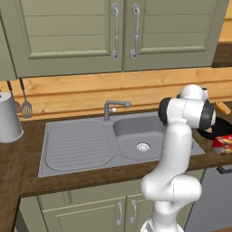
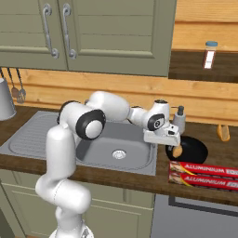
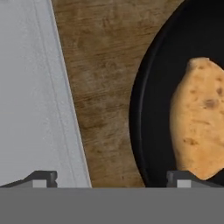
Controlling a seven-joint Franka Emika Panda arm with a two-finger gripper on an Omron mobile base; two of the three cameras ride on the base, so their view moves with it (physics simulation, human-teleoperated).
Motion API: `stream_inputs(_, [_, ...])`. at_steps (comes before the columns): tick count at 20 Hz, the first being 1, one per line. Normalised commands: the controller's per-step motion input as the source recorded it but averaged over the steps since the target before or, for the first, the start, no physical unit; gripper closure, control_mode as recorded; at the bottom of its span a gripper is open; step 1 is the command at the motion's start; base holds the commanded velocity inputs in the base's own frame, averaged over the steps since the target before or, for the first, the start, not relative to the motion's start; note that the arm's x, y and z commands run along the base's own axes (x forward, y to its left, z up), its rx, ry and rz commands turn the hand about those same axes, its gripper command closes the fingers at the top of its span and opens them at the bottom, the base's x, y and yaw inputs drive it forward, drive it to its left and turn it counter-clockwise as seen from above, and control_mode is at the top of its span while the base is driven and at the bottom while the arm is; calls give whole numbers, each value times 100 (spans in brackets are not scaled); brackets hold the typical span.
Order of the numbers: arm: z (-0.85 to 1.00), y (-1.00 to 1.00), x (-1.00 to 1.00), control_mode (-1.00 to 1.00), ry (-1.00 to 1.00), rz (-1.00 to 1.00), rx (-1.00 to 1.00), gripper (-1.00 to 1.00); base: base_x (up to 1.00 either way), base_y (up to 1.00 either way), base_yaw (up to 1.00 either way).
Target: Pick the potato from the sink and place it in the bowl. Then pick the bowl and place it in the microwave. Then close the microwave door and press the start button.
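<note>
The gripper [image 2: 173, 145] hangs over the black bowl's [image 2: 195, 149] left rim beside the sink [image 2: 139, 160], fingers spread wide, gripping nothing; the potato [image 3: 199, 120] seems to lie inside.

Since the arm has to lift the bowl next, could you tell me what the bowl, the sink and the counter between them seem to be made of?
The bowl: glossy black, perhaps glazed ceramic or plastic; its rim shows a faint sheen. The sink: matte grey, seemingly brushed metal or composite, with a ribbed drainboard and a shiny steel drain. The counter: dark brown wood, going by its visible grain.
</note>
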Motion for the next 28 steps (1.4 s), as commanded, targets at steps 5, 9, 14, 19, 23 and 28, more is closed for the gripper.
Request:
stream_inputs(5, [-19,-5,21,-100,16,1,5,-100,0,0,0])
stream_inputs(9, [0,-25,24,-100,8,6,3,-100,0,0,0])
stream_inputs(14, [-7,-27,12,-100,9,7,3,-100,0,0,0])
stream_inputs(19, [-36,-13,6,-100,16,4,4,-100,0,0,0])
stream_inputs(23, [-56,0,1,-100,13,2,3,100,0,0,0])
stream_inputs(28, [-37,0,-11,-100,8,1,1,100,0,0,0])
